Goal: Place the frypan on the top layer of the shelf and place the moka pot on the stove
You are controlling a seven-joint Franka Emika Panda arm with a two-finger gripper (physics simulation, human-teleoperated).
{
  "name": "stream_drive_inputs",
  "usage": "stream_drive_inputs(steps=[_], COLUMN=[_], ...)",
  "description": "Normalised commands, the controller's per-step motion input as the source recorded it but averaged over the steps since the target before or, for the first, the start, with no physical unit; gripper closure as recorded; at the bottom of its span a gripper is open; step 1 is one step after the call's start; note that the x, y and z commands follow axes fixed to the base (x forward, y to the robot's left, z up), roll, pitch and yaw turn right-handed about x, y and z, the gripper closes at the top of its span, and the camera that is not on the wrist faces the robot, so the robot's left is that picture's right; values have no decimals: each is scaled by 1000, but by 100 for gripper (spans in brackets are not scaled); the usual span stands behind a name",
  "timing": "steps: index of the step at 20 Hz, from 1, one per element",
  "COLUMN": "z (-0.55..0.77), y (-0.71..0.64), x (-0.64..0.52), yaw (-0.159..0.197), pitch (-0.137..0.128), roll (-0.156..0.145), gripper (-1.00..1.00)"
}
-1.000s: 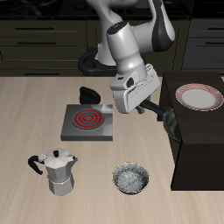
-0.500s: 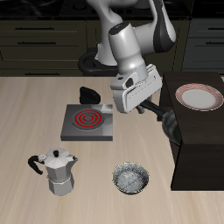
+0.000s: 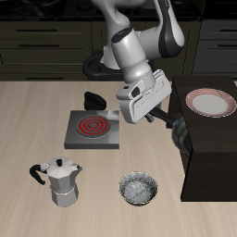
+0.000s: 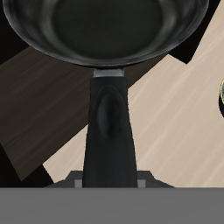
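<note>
Dark kitchen cabinets back the tabletop (image 3: pixel 28 120). The pincer (image 3: pixel 163 115), clamped on the frypan (image 4: pixel 96 31) handle, carries it beside the shelf (image 3: pixel 218 148); next, lift it over the shelf top.

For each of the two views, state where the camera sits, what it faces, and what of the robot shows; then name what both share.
Exterior view: sits in front of and above the table, facing the arm; shows the arm and its hand beside the shelf, plus the stove, moka pot, a metal bowl and a plate.
Wrist view: rides on the hand, looking along the frypan handle; a grey strip of the hand shows at the frame edge.
Shared: the shelf, the table and the frypan.
</note>
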Motion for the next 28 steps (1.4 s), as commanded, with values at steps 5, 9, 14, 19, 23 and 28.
stream_drive_inputs(steps=[5, 9, 14, 19, 23, 28], z=[10, 51, 85, 220, 267, 82], y=[93, 136, -32, -125, -357, -316], x=[21, -15, -61, -141, -137, 68], yaw=[0, 1, -17, -113, -427, -334], pitch=[2, 0, -22, -20, 153, 172], roll=[21, 34, 5, -23, -59, -8], gripper=[-100, -100, -100, -100, -100, -100])
